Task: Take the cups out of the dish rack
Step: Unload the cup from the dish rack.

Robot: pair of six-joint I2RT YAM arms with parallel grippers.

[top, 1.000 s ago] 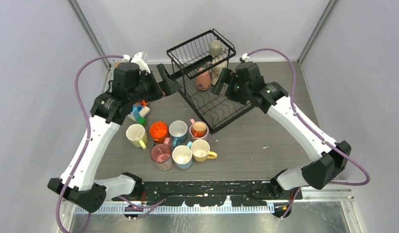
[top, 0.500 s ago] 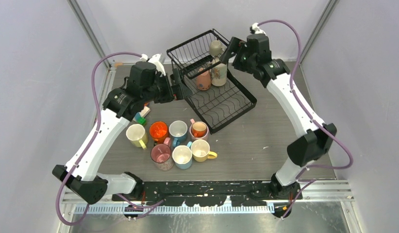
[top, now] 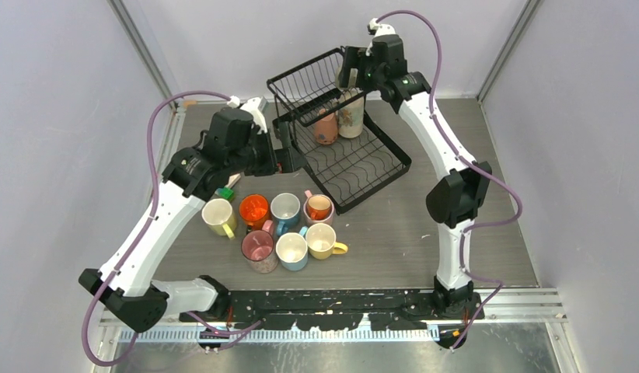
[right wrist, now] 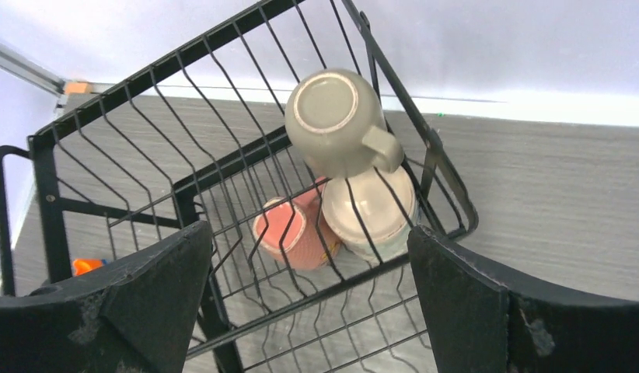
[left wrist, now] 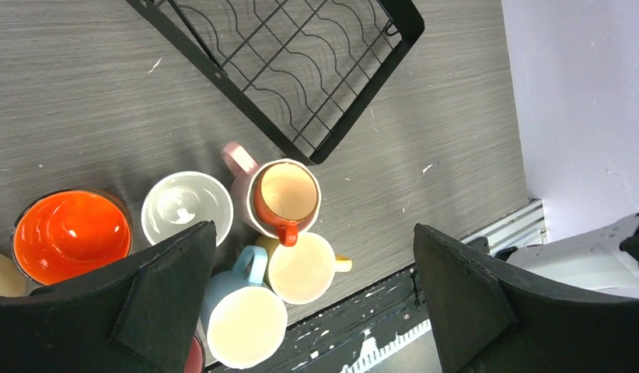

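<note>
Cups mostly out on table, approx 3 left in rack; left claw & right claw both spread apart, empty.

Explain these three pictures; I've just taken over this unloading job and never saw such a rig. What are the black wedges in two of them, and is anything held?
Two white robot arms are bolted at the near edge of a table. The wide picture comes from a fixed camera above and behind them. The other two come from wrist cameras; the black wedges are each gripper's own fingers. The left gripper looks down on the unloaded mugs clustered on the table beside the dish rack. The right gripper hangs over the rack's upper basket, where a grey-beige mug lies upside down; a salmon mug and a cream cup sit below on the lower tray. Both grippers are open and hold nothing.
</note>
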